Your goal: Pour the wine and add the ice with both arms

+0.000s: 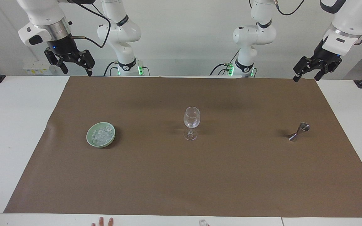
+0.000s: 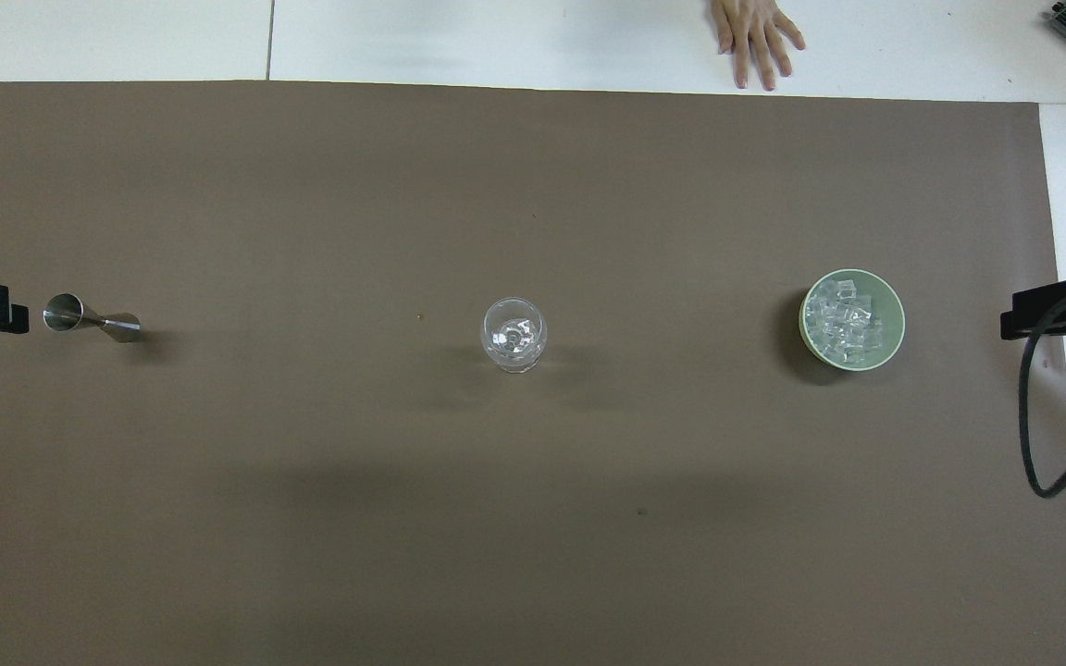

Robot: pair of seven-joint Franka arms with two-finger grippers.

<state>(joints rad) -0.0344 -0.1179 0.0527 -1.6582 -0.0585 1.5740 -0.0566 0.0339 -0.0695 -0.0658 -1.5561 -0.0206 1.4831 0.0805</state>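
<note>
A clear stemmed glass (image 1: pixel 191 121) stands upright in the middle of the brown mat; it also shows in the overhead view (image 2: pixel 514 333). The ice (image 1: pixel 102 135) lies as small clear chunks in a pale green bowl (image 1: pixel 89 138) toward the right arm's end, seen from above too, ice (image 2: pixel 846 319) in bowl (image 2: pixel 896 305). A steel jigger (image 1: pixel 298 131) stands upright toward the left arm's end. My right gripper (image 1: pixel 77 72) hangs open and empty over the mat at its own end. My left gripper (image 1: pixel 306 78) hangs open and empty over the mat at its end. No wine shows.
The brown mat (image 1: pixel 181 175) covers most of the white table. A person's hand (image 2: pixel 755 37) rests flat on the table edge farthest from the robots; its fingertips (image 1: pixel 105 221) show in the facing view. A black cable (image 2: pixel 1042 435) loops by the right gripper.
</note>
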